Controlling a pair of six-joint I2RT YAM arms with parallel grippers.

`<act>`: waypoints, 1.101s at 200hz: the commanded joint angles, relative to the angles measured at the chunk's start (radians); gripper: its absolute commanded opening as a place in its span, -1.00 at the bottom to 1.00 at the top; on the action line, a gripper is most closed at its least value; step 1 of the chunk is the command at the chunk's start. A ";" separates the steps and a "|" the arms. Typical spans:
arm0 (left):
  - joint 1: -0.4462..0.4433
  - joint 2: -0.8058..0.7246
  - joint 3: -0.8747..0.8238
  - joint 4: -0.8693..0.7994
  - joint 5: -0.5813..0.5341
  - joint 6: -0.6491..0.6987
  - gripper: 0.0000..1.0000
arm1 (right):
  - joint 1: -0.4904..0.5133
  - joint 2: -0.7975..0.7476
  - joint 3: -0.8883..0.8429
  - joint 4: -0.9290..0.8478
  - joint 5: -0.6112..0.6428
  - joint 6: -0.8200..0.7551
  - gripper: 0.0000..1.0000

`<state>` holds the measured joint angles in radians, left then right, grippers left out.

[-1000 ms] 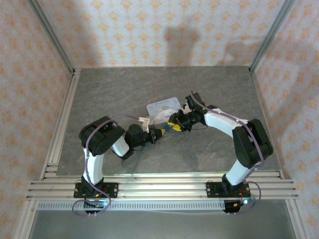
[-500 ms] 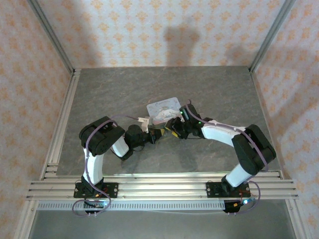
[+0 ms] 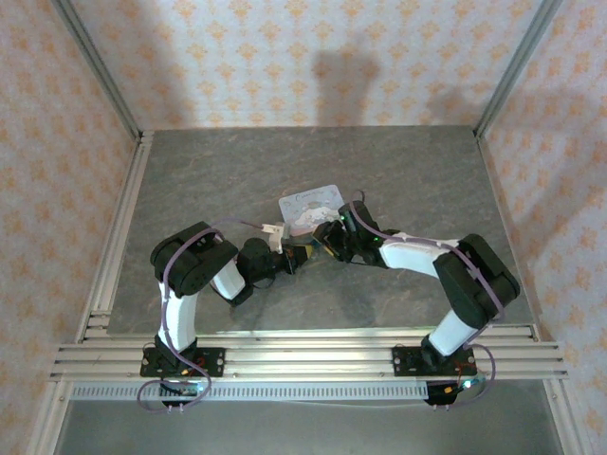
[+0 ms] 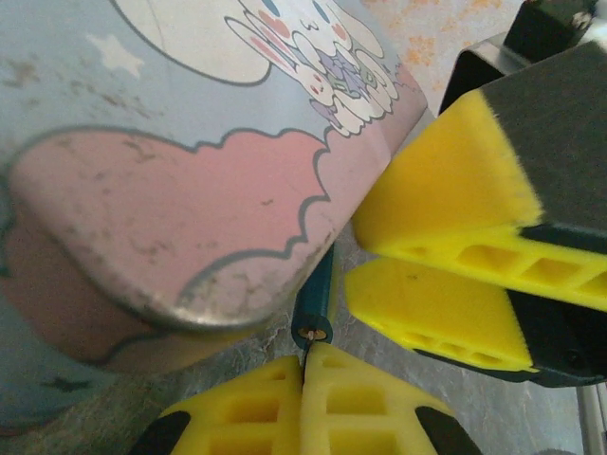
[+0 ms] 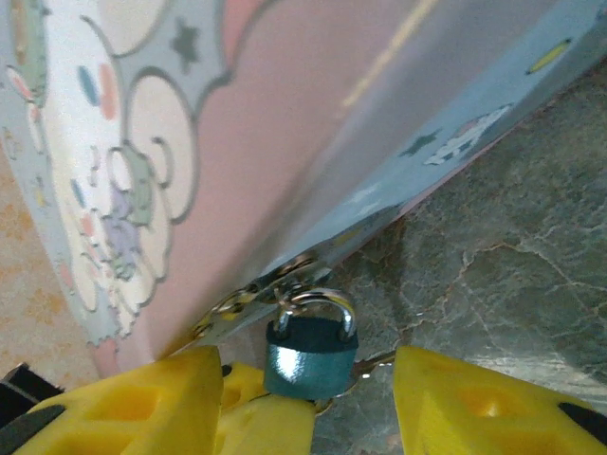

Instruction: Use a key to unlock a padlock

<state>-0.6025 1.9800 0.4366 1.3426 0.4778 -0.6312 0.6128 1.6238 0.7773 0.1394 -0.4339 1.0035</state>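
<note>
The padlock (image 5: 310,355) is a tiny dark teal lock whose silver shackle hangs through the hasp of the pastel cartoon tin (image 5: 285,123). In the left wrist view I look at the padlock (image 4: 318,318) end-on, keyhole towards me. My left gripper (image 4: 308,358) is shut, its yellow fingers pinching the thin key, whose tip meets the keyhole. A metal piece of the key (image 5: 377,363) sticks out beside the lock's base. My right gripper (image 5: 308,379) stands open, one finger on each side of the padlock. In the top view the left gripper (image 3: 297,253) and right gripper (image 3: 325,240) nearly touch below the tin (image 3: 308,204).
The tin lies on the grey marbled table (image 3: 228,180) near its middle. Aluminium rails (image 3: 114,246) run along the left side and the near edge. Patterned walls close in the back and sides. My right gripper's fingers (image 4: 446,218) crowd the left wrist view.
My right gripper has turned a little, ending around the padlock close to the left gripper. The left arm has held still.
</note>
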 commanded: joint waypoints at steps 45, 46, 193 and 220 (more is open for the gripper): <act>-0.014 -0.004 -0.015 -0.037 -0.017 -0.011 -1.00 | 0.010 0.067 0.002 0.066 -0.016 0.017 -0.03; -0.014 -0.004 -0.015 -0.037 -0.016 -0.012 -1.00 | 0.010 0.068 0.003 0.066 -0.017 0.017 -0.03; -0.016 -0.052 -0.032 -0.104 -0.007 -0.018 -1.00 | 0.031 0.129 0.055 0.037 -0.020 -0.077 -0.38; -0.016 -0.063 -0.040 -0.115 -0.013 -0.013 -1.00 | 0.031 0.134 0.058 0.027 -0.027 -0.085 -0.74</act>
<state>-0.6086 1.9392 0.4213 1.2797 0.4568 -0.6579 0.6369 1.7287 0.8200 0.2100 -0.4587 0.9440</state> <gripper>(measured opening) 0.048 0.210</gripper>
